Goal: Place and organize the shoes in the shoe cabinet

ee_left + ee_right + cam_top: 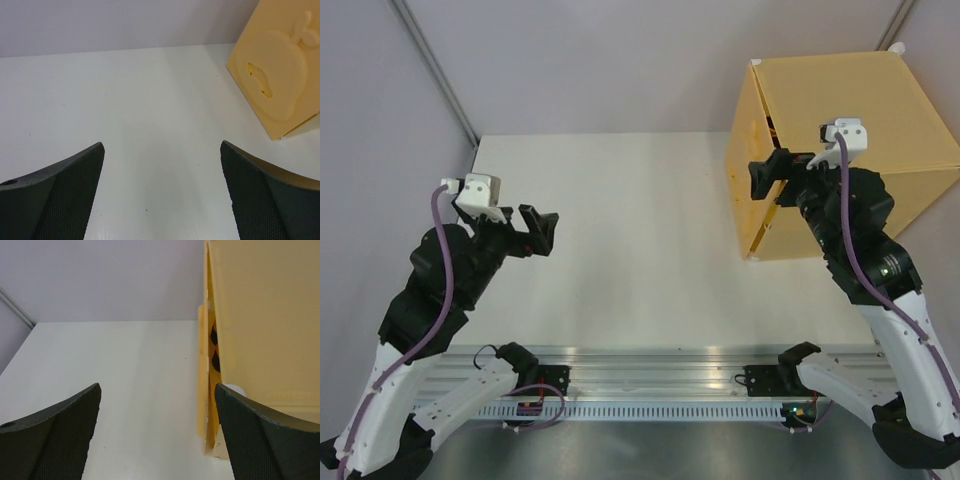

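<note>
Right wrist view shows dark shapes (215, 360) inside cabinet (260, 315), past door (201, 385); left hand (542, 235), right hand (772, 178) wide open, empty.

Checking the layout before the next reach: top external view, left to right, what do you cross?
left gripper → bare table → shoe cabinet. The right gripper is left out of the order because it overlaps the cabinet's left face.
</note>
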You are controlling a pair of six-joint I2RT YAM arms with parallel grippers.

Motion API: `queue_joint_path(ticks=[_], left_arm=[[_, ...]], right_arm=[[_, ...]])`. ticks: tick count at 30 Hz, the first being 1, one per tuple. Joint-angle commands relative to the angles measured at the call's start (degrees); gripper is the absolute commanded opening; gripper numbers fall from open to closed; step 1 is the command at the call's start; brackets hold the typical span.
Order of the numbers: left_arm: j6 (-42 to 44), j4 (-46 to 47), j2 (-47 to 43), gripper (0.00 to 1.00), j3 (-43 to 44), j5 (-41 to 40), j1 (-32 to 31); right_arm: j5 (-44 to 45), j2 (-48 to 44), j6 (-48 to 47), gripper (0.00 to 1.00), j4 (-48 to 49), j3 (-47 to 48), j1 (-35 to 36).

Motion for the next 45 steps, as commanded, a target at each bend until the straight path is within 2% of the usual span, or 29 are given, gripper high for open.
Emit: queue_joint_path(ticks=[1, 7, 14, 22, 28, 45], left_arm=[[4.23, 0.48, -1.86, 1.00, 4.34, -6.62, 0.21], [7.31, 0.74, -5.90, 1.00, 7.94, -16.82, 0.21], [9.68, 4.25, -12.93, 1.00, 7.33, -25.88, 0.21], [11.18, 7.07, -18.91, 1.00, 6.01, -27.21, 0.21], [12.50, 7.25, -21.29, 1.00, 4.96, -27.56, 0.21], [9.77, 5.58, -24.10, 1.00, 3.64, -27.21, 0.21]], right_arm=[[6.87, -3.56, -4.17, 0.98, 0.89, 3.80, -0.19], [14.35, -10.06, -9.44, 0.98, -0.08, 3.46, -0.19], [23.58, -22.70, -12.44, 0.98, 0.71, -1.19, -0.19], [26.58, -32.91, -12.62, 0.98, -0.43, -6.12, -0.19], [27.89, -37.22, -12.62, 0.98, -1.05, -8.84, -0.19], [27.81, -37.23, -12.27, 0.98, -1.05, -9.72, -0.10]])
